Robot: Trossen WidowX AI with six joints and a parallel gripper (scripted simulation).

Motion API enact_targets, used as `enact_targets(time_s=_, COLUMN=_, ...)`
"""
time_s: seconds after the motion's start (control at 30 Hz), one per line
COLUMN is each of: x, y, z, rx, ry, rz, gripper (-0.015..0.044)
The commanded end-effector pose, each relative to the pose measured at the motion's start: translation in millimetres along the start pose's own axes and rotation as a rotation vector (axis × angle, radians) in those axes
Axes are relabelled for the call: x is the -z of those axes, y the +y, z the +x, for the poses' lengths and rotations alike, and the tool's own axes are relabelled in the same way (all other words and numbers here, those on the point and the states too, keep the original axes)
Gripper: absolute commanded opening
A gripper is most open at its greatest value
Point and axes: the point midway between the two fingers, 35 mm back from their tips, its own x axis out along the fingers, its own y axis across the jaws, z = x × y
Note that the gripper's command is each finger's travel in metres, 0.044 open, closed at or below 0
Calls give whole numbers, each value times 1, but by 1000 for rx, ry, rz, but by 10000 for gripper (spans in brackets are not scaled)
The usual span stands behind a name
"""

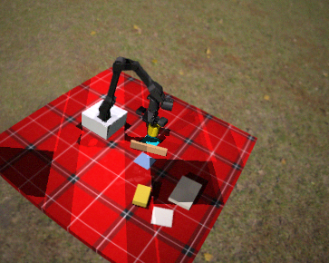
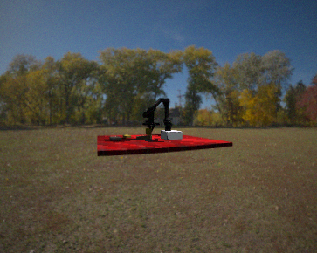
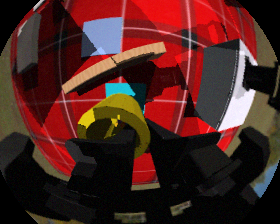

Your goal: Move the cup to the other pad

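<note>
A yellow cup is held by its wall in my gripper, which is shut on it. The cup is over the cyan pad, at or just above it; I cannot tell whether they touch. In the wrist view the cup's mouth faces left and looks slanted. Its inside is dark, and I cannot make out the marbles. The light blue pad lies bare on the far side of the wooden bar.
The wooden bar stands between the two pads, close to the cyan one. The arm's white base block is beside it. A yellow block, a grey slab and a white tile lie beyond the blue pad.
</note>
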Motion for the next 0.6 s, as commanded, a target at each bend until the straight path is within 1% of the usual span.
enact_targets(time_s=0.0, x=0, y=-2, z=8, rx=7, ry=2, rz=6, gripper=0)
enact_targets(time_s=0.57, x=2, y=-2, z=38, rx=8, ry=2, rz=6, gripper=0)
